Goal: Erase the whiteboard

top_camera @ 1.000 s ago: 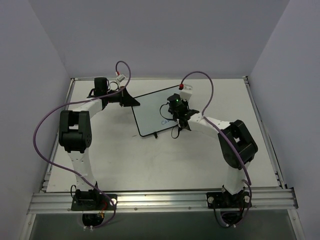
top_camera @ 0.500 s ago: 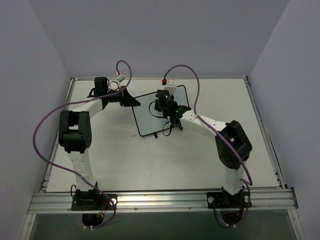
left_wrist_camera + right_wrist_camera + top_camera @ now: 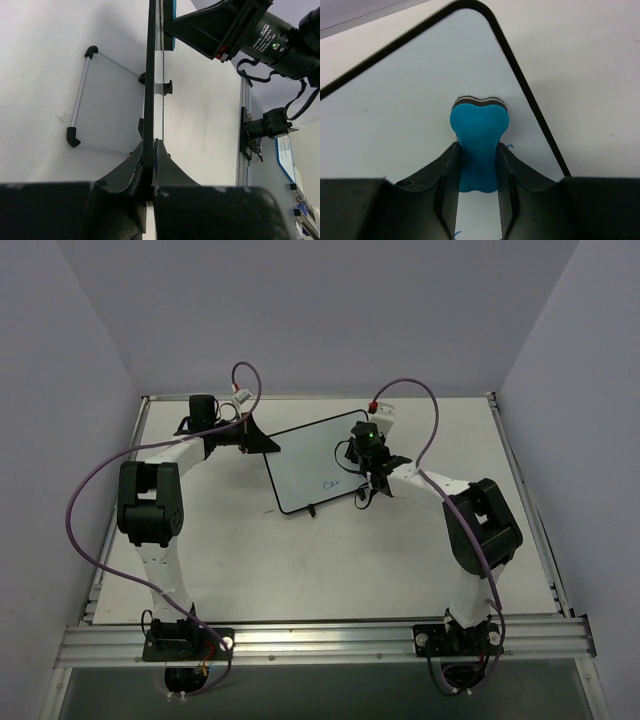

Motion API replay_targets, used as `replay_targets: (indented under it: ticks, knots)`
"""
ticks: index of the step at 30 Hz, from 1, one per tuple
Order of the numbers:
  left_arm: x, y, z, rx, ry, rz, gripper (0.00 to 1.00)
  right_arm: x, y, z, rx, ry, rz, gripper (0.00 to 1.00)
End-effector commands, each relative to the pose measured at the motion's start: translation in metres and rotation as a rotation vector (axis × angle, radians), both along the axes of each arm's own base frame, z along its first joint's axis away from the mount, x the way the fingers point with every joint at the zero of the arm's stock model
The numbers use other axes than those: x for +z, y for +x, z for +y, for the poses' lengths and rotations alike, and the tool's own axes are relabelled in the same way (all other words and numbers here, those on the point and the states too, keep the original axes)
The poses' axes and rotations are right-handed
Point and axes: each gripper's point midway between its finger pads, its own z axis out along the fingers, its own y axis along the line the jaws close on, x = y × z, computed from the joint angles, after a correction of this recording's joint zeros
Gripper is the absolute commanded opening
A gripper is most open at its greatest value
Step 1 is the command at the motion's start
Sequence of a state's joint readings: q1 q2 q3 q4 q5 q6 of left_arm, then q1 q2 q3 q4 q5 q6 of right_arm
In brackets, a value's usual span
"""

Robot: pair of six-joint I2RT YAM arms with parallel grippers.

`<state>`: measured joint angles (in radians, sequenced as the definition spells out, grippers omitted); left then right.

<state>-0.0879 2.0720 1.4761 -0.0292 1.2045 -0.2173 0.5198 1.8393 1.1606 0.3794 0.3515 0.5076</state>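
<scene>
Right pincer [image 3: 476, 150] has swung back to the right edge of the whiteboard [image 3: 300, 465], clenching the eraser [image 3: 478, 122]; writing [image 3: 332, 483] lies to its left.

A white tabletop [image 3: 250, 550] fills the middle of the top view, with grey walls [image 3: 320, 310] above and a metal rail [image 3: 320, 640] across the bottom. A blue eraser [image 3: 477, 145] sits centre-frame in the right wrist view.

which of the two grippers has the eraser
The right gripper: it clamps the blue bone-shaped eraser over the black-framed white whiteboard, while the left gripper only pinches that board's edge.
</scene>
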Motion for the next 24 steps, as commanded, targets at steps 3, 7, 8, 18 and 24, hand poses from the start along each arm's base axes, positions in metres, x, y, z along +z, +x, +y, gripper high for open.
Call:
replay_targets:
  ticks: [3, 7, 8, 18, 24]
  knots:
    - [0.011, 0.002, -0.009, -0.072, 0.012, -0.215, 0.02, -0.069, -0.035, -0.04, -0.096, -0.026, 0.151, 0.0]
    - [0.012, 0.002, -0.009, -0.072, 0.012, -0.215, 0.02, -0.06, -0.035, -0.032, -0.105, 0.03, 0.121, 0.0]
    - [0.012, 0.002, -0.009, -0.072, 0.011, -0.216, 0.02, -0.056, -0.034, -0.026, -0.095, 0.039, 0.112, 0.0]
    - [0.014, 0.001, -0.009, -0.076, 0.009, -0.221, 0.02, 0.01, -0.02, 0.045, -0.009, 0.118, -0.023, 0.0]
    - [0.013, 0.0, -0.01, -0.079, 0.011, -0.222, 0.02, 0.017, -0.001, 0.022, -0.048, 0.086, -0.02, 0.0]
